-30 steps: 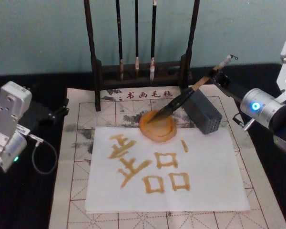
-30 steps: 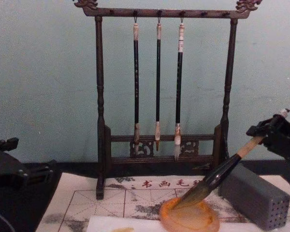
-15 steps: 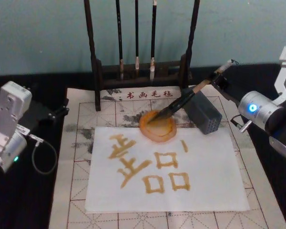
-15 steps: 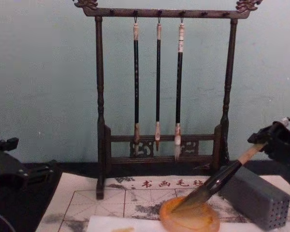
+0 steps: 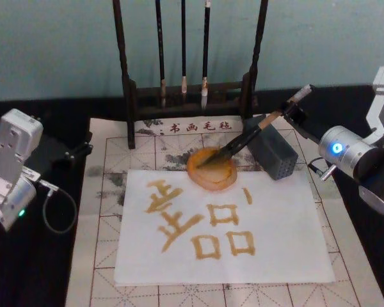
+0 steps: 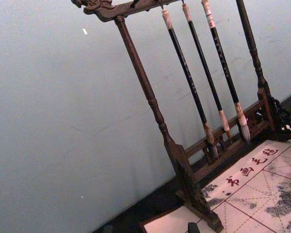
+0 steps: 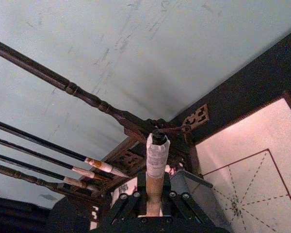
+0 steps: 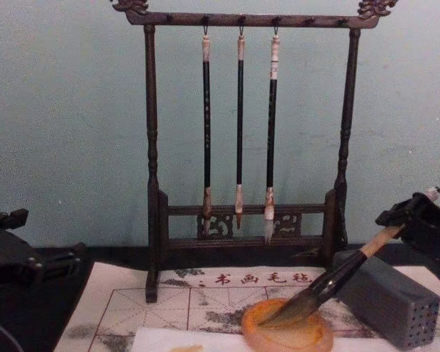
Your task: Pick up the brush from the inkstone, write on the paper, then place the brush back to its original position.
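The brush [image 5: 242, 138] slants with its dark tip lying in the orange inkstone [image 5: 212, 174] and its tan handle rising to the right, over the grey block. My right gripper [image 5: 292, 112] is shut on the handle just below the white end cap; the right wrist view shows the handle [image 7: 154, 187] clamped between the fingers. In the chest view the brush [image 8: 336, 281] runs from the inkstone [image 8: 287, 336] up to the right gripper [image 8: 418, 218]. The white paper [image 5: 275, 240] in front of the inkstone carries ochre characters. My left gripper [image 5: 75, 151] stays parked at the table's left edge.
A grey perforated block [image 5: 273, 155] stands right of the inkstone, under the brush handle. A dark wooden rack [image 5: 129, 96] with three thin hanging brushes [image 8: 239, 125] stands behind. The beige felt mat [image 5: 109, 192] with a red grid lies under the paper.
My right gripper has sunk a little, lowering the brush handle toward the grey block while the tip stays in the inkstone. The left arm has not moved.
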